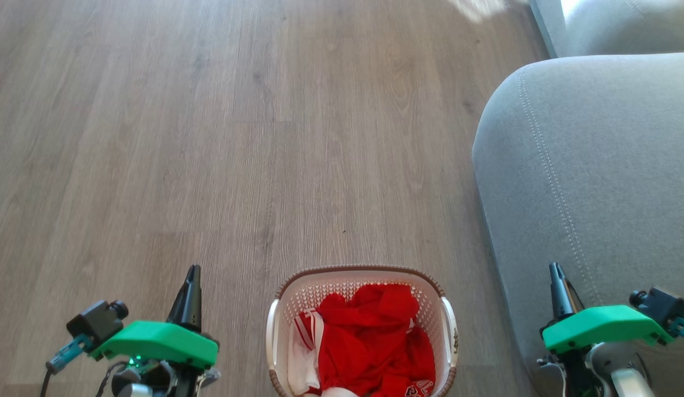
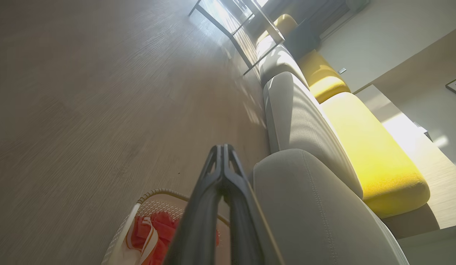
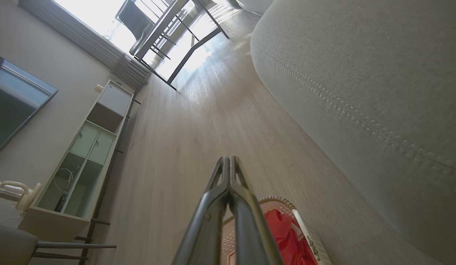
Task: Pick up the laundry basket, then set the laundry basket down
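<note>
The laundry basket (image 1: 449,331) stands on the wooden floor at the bottom centre of the head view, cream-white with a brown rim, white side handles and red-and-white clothes inside. It also peeks in at the bottom of the left wrist view, laundry basket (image 2: 139,209), and of the right wrist view, laundry basket (image 3: 305,228). My left gripper (image 1: 193,271) hangs to the basket's left, apart from it, fingers pressed together and empty. My right gripper (image 1: 555,270) hangs to its right over the sofa's edge, also shut and empty. Left gripper (image 2: 223,148) and right gripper (image 3: 228,159) show closed tips.
A grey sofa (image 1: 590,176) fills the right side, close to the basket. Bare wooden floor (image 1: 209,138) stretches ahead and left. Yellow cushions (image 2: 364,147) lie on the sofa. A pale shelf unit (image 3: 84,154) and a metal-legged table (image 3: 184,44) stand farther off.
</note>
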Available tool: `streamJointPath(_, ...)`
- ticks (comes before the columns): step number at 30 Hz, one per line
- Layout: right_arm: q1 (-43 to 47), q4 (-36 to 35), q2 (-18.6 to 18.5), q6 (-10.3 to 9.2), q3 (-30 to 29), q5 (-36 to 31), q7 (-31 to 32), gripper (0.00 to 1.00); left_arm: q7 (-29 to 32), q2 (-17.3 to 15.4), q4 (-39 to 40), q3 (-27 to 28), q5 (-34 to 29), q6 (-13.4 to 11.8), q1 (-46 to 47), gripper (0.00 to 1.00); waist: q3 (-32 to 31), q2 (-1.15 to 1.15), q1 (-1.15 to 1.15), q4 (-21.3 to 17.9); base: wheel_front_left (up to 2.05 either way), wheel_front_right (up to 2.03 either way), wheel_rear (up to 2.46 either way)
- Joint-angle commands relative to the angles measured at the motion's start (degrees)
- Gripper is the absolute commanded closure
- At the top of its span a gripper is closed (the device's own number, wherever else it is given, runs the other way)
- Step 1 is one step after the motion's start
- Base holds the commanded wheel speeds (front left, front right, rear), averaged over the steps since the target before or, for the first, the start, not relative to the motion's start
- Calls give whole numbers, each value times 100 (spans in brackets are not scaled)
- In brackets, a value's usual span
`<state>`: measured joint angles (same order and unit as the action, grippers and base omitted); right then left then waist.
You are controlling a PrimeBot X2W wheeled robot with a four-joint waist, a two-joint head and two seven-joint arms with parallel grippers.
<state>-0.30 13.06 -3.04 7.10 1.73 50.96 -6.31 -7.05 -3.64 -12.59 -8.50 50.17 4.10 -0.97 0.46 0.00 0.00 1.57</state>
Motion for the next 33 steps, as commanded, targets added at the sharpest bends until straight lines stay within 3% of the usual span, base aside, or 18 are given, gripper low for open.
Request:
streamJointPath(1,-317,-158,-106,18,-2,174,38,100,54,-89,140,176,175,44,327,100,-1,0,0,-3,0,0,0)
streamJointPath(33,-438,-42,-116,28,-301,2141,556,100,579,-96,9,690,2200,185,503,100,-14,0,0,-77,0,0,0)
